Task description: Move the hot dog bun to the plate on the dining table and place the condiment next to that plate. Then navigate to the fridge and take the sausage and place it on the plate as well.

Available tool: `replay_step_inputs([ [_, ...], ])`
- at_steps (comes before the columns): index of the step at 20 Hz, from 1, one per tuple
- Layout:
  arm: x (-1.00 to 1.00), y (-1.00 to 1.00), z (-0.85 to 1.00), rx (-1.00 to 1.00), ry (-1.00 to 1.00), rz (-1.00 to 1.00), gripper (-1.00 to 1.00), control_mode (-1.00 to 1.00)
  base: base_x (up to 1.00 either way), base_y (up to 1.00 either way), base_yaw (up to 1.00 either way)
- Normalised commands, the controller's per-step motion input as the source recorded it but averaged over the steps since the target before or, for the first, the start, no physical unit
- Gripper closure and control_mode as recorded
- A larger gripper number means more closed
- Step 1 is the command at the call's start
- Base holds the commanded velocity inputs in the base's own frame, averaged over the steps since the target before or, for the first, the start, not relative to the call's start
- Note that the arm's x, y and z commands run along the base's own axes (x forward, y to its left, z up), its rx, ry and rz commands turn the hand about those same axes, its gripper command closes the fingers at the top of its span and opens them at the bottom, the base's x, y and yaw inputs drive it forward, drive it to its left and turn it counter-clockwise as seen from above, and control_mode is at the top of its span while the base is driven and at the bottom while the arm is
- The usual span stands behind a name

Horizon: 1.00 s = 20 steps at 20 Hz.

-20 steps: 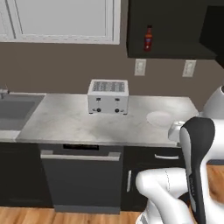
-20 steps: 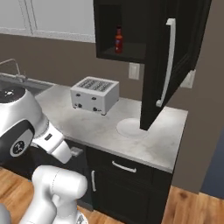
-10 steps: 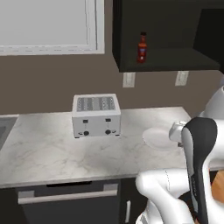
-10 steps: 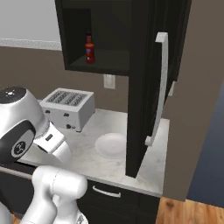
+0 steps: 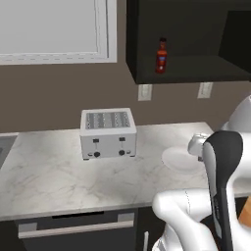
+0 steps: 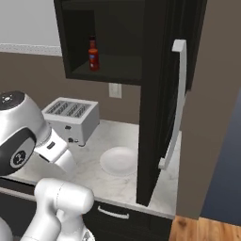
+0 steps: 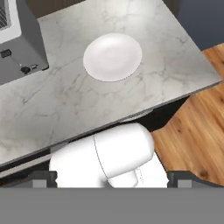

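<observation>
Gripper (image 7: 111, 178): spread as wide as it goes, nothing between the two dark tips, nothing held. Pointed down at the marble counter (image 7: 175, 52) from above its front edge.

In the hand view, straight out at 12 o'clock: a white plate (image 7: 113, 57), flat on the counter. Not the plate meant by the task, so best left alone. At 10 o'clock: the corner of a grey toaster (image 7: 17, 39).

Higher up, well apart from the hand: the sauce bottle (image 5: 161, 55), upright on the shelf of an open dark wall cabinet (image 5: 186, 76), close to the shelf's left wall. Long axis vertical, dark red cap at the top. Seen from the left base view, at about 11 o'clock from the arm's upper link, at 1 o'clock from the toaster, and up and left of the white plate. Seen from the right base view, the same bottle (image 6: 93, 54) at about 12 o'clock over the toaster (image 6: 70, 117), with the open cabinet door (image 6: 160, 94) off at 3 o'clock.

Judged from this: a long reach up and forward called for, hand turned from looking down to looking level, jaws brought in from the front to either side of the bottle's body. Main risks: tipping the bottle, brushing the left wall of the cabinet.
</observation>
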Motion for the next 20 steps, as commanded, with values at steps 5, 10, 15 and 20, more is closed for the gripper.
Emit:
replay_step_inputs([
  [5, 0.37, 0.09, 0.79, -0.11, -0.44, 0.01, -1.00, -1.00, 0.00, 0.00, 0.00],
  [10, 0.23, 0.09, 0.87, -0.19, -0.43, 0.03, -1.00, -1.00, 0.00, 0.00, 0.00],
  [15, 0.34, 0.00, 0.69, -0.12, -0.34, 0.09, -1.00, -1.00, 0.00, 0.00, 0.00],
  [20, 0.37, 0.00, 0.73, -0.10, -0.27, 0.15, -1.00, -1.00, 0.00, 0.00, 0.00],
])
